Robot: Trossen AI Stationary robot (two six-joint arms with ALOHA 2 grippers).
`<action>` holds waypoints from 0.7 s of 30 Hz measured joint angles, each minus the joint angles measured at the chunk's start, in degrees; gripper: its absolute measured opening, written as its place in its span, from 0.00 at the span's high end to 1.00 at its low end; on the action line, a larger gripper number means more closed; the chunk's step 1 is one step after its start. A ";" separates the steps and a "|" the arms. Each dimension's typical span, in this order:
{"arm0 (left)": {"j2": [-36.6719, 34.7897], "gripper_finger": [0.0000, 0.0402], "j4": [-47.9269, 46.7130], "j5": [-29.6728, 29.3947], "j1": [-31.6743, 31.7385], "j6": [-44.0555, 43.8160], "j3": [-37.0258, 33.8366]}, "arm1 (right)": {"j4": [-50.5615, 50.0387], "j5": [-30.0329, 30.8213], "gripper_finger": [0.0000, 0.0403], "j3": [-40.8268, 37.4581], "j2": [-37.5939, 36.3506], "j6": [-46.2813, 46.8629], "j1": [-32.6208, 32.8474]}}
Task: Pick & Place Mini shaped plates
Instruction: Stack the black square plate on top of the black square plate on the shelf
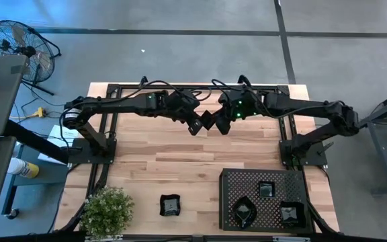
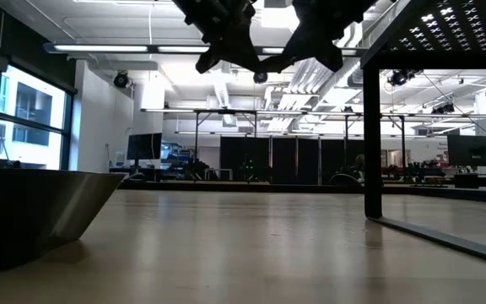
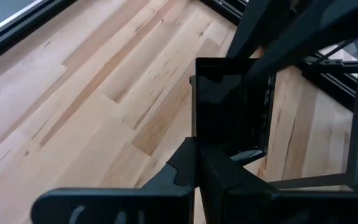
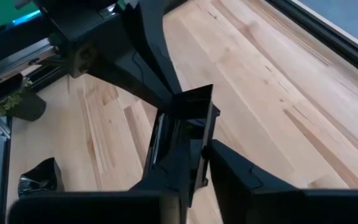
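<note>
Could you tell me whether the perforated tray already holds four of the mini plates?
No, the high view shows only three plates on the perforated tray, while a fourth plate sits on the table beside it.

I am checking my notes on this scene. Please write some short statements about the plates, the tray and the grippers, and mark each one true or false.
1. Three mini plates lie on the perforated tray. True: one, another, a third.
2. A mini plate lies on the bare table beside the plant. True.
3. Both grippers rest on the table. False: the left gripper and right gripper meet in the air at a square plate.
4. The left gripper is open. False: it is shut on the square plate.
</note>
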 joint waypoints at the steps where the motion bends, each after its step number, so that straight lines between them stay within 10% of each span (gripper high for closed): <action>1: 0.00 1.00 0.02 0.00 0.00 0.01 0.00 | 0.01 0.01 0.89 0.00 -0.01 0.00 0.00; 10: 0.00 0.99 -0.02 1.50 0.11 0.70 0.00 | -0.45 0.01 0.98 0.00 -0.04 1.10 -0.02; 21: -6.99 0.74 -1.26 0.78 0.56 3.21 -0.02 | -5.75 -2.00 0.99 0.01 -7.90 1.17 -2.30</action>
